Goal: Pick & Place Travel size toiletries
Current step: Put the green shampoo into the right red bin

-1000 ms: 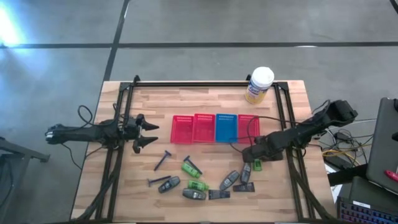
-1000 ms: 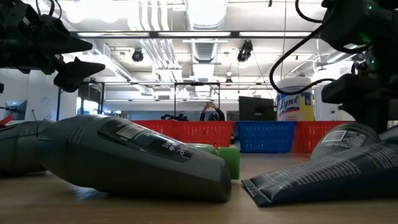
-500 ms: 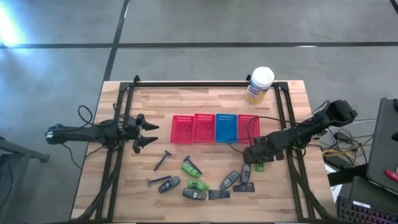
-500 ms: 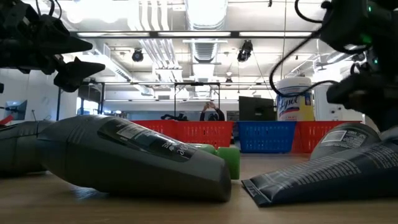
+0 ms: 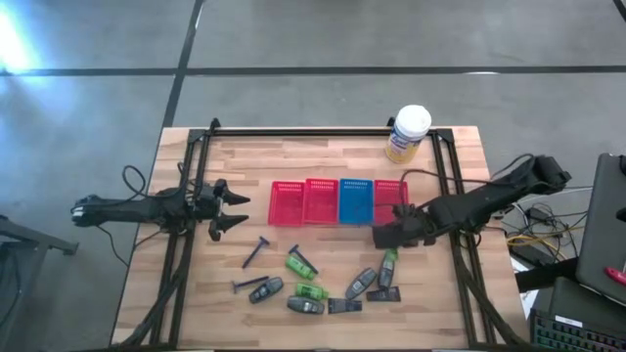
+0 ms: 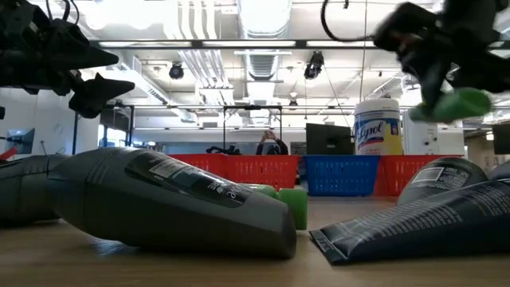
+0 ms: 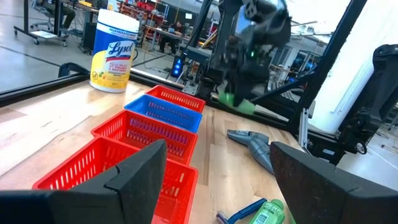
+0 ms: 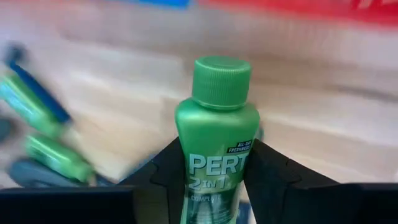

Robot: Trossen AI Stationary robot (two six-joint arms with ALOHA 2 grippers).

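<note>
Right wrist view: right gripper (image 8: pixel 211 171) fingers clamp the bright green plastic shampoo bottle (image 8: pixel 214 134) upright for transfer; left gripper (image 5: pixel 232 210) fingers spread, idle.

bright overhead ceiling lights | floor glare upper-left | right wrist motion-blurred

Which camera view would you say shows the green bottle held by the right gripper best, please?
The right wrist view: the green bottle fills it, label readable, between the fingers. Low and left wrist views show it small; from above it is partly hidden.

A robotics lab: exposed ceiling ducts (image 6: pixel 209 60), equipment racks (image 7: pixel 186 59), concrete floor (image 5: pixel 293 39).
</note>
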